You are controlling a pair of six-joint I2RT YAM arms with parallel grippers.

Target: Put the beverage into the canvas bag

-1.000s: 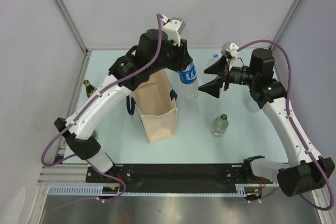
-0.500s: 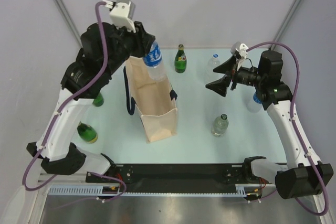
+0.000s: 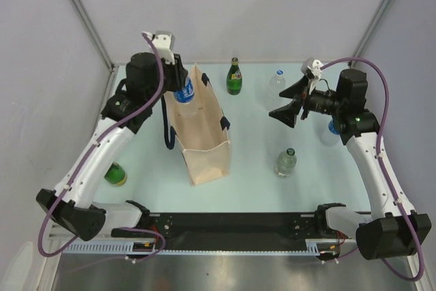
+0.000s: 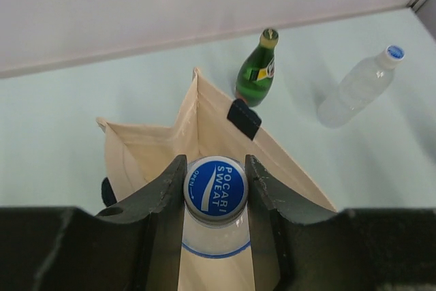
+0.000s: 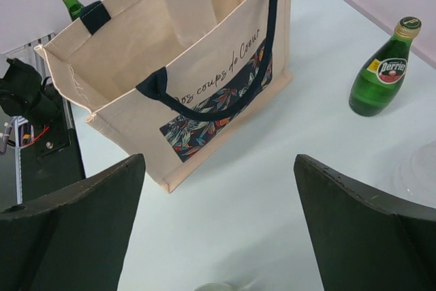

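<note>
"Status of the left pincer?"
"Clamped around the top of the Pocari Sweat bottle, upper left of the top view."
"And that bottle?"
"Partway inside the open canvas bag, which stands left of centre on the counter."
"And the right pincer?"
"Right of centre, fingers wide apart, holding nothing."

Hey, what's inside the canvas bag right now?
The lower part of a clear Pocari Sweat bottle, gripped by the left tool, appears to dip into the canvas bag at its mouth. Otherwise only bare inner cloth shows. The bag's floor is partly hidden by its walls and the bottle.
</note>
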